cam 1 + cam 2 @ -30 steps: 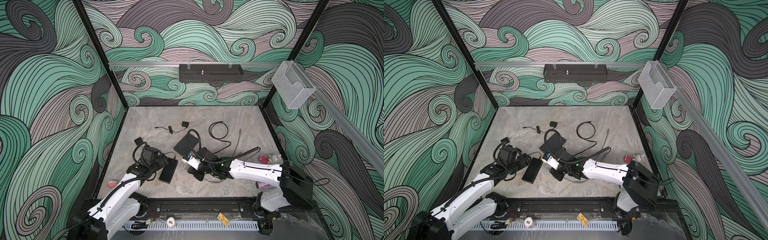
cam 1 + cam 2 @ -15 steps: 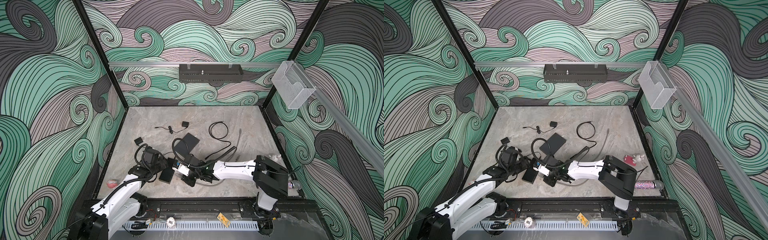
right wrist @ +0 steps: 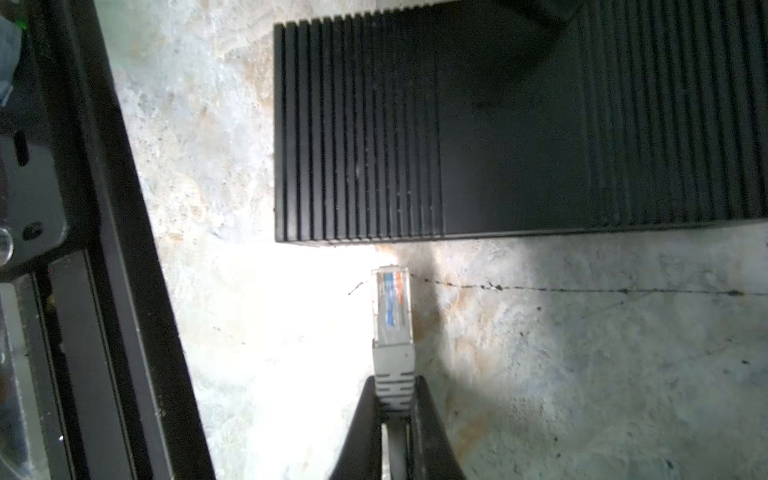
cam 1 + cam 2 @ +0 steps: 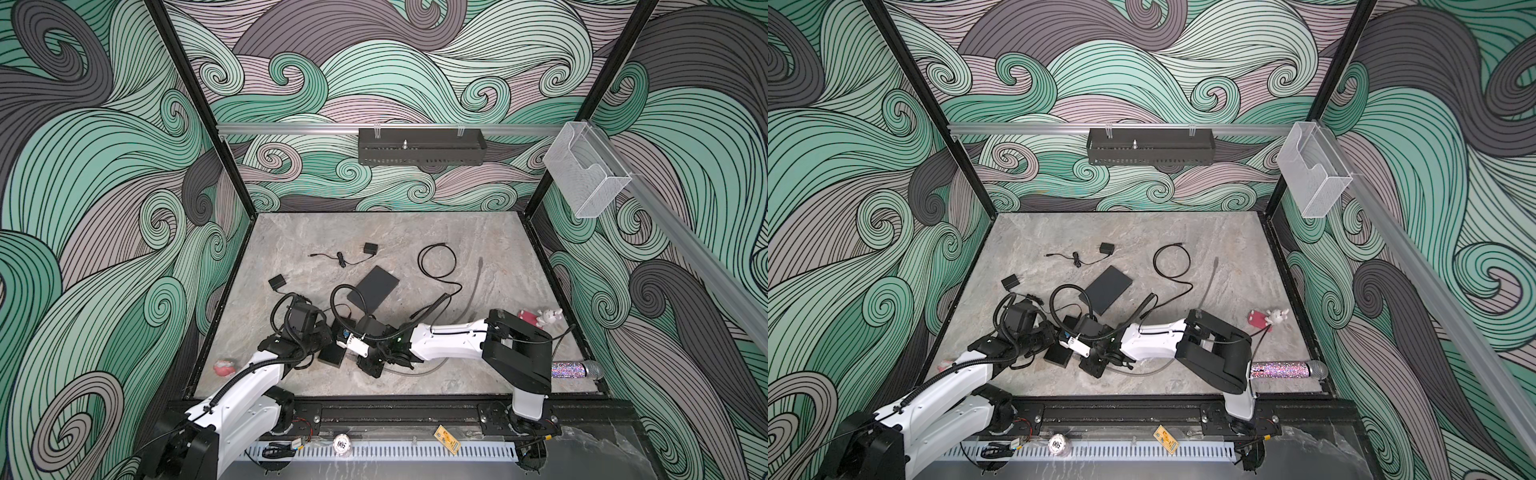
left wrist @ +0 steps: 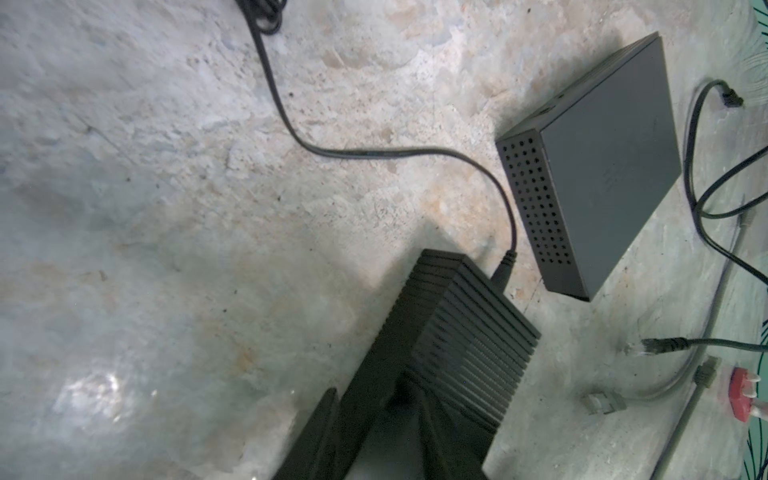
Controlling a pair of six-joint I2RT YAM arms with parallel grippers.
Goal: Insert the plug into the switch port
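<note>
So the whole thing hung on one gap: the plug (image 3: 392, 307) was clamped by its grey boot in the right claw (image 3: 394, 384), with the clear tip pointed straight at the long edge of the ribbed black switch (image 3: 457, 124). A thin strip of bare surface (image 3: 582, 353) was left between tip and edge, so near but not touching. The plug's long axis was set square to that edge, close to the switch's near corner, by the black front rail (image 3: 104, 249). In scene terms the switch (image 4: 331, 356) lay just left of the right claw, with the left arm (image 4: 257, 374) on its other side. The left claw (image 5: 370, 390) was seen down at the switch with its jaws partly apart, and whether anything was actually gripped couldn't be told, honestly. Only the ribbed lid was shown by the right wrist view, so the port was hidden and the plug's height against it couldn't be judged there. In both top views the plug was buried under the right arm's wrist, so only the rough layout was given. The switch's far end was added by the left wrist view, where a black cord (image 5: 374, 151) was plugged in, with a second flat box (image 5: 602, 166) with a perforated side just beyond. Probably only a short straight push to the left was called for, if the port was lined up.
</note>
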